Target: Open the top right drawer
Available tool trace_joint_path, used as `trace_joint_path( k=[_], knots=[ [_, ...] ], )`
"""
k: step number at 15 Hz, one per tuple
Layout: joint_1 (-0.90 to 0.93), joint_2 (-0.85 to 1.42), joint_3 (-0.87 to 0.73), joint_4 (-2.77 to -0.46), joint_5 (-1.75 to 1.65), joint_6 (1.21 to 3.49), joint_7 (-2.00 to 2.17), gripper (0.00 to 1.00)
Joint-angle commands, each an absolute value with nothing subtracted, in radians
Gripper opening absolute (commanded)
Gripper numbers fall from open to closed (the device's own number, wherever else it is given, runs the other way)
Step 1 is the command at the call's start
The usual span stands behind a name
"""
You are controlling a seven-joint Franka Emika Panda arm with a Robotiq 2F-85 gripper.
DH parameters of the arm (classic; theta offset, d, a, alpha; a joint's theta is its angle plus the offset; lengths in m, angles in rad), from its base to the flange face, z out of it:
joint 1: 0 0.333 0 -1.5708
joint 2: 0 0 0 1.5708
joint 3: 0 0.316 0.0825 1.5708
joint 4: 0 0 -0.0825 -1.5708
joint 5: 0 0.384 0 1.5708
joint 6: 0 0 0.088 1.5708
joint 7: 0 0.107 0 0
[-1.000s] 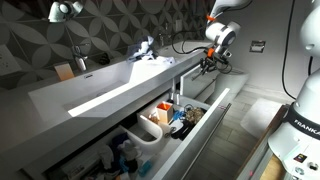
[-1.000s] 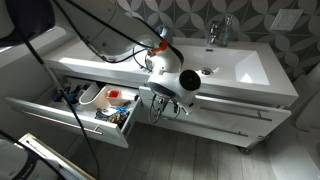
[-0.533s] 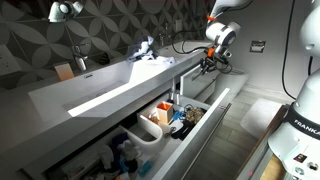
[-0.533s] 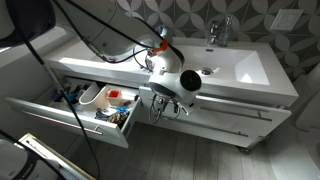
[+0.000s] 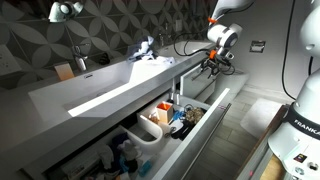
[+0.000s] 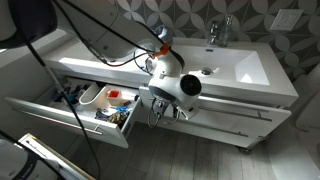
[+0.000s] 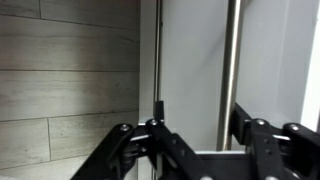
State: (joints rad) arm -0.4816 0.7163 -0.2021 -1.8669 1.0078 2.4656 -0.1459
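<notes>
Fingers (image 7: 122, 145) spread wide, holding nothing, tips close to light-grey vanity front. Top right drawer (image 6: 235, 104) under basin, at 3 o'clock from wrist (image 6: 185, 88), front looks shut. Deep drawer (image 6: 68, 126) open at 9 o'clock.

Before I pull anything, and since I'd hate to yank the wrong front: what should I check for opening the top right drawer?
1. Gripper at the top right drawer: ok, it sits at that front's end, in an exterior view.
2. Jaws open: ok, the fingers stand apart in the wrist view.
3. Fingers hooked on the drawer's edge: cannot tell.
4. Drawer not yet pulled: ok, its front looks flush.
5. Deeper open drawer out of the pull path: ok, it is off to the side.
</notes>
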Motion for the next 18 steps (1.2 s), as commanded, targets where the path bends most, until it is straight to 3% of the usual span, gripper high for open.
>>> trace_joint_path(
  k=[1,3,13,18],
  knots=[
    [-0.477,0.768,-0.242,-1.949,0.936,2.470,-0.175,0.94],
    [-0.480,0.776,-0.245,-1.950,0.934,2.470,-0.180,1.00],
    [-0.498,0.789,-0.243,-1.937,0.931,2.433,-0.207,1.00],
    [-0.475,0.795,-0.256,-1.942,0.948,2.525,-0.193,1.00]
  ],
)
